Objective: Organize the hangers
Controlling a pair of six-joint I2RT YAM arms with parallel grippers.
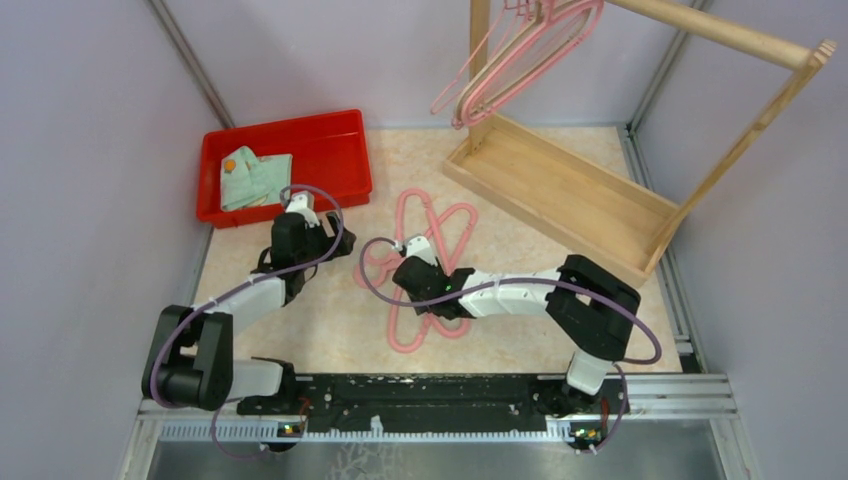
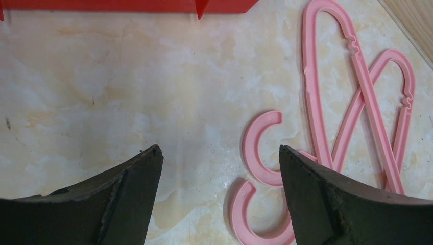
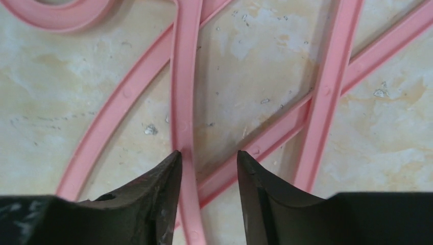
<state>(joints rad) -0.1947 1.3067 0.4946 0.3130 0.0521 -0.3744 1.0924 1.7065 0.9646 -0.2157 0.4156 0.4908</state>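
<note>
Two pink hangers (image 1: 432, 225) lie crossed on the marble table in the top view. Several more pink hangers (image 1: 520, 55) hang from the wooden rack's bar. My right gripper (image 1: 420, 258) is low over the crossed pair. In the right wrist view it (image 3: 207, 153) is open by a narrow gap, with one hanger's pink bar (image 3: 183, 102) running between the jaws beside the left finger. My left gripper (image 1: 300, 215) is left of the pair. It (image 2: 219, 153) is wide open and empty above bare table, with the two hooks (image 2: 255, 150) just inside its right finger.
A red tray (image 1: 340, 150) holding a folded green cloth (image 1: 255, 175) stands at the back left; its edge shows in the left wrist view (image 2: 127, 5). The wooden rack's base (image 1: 560, 195) and top bar (image 1: 720, 30) stand at the back right. Grey walls enclose the table.
</note>
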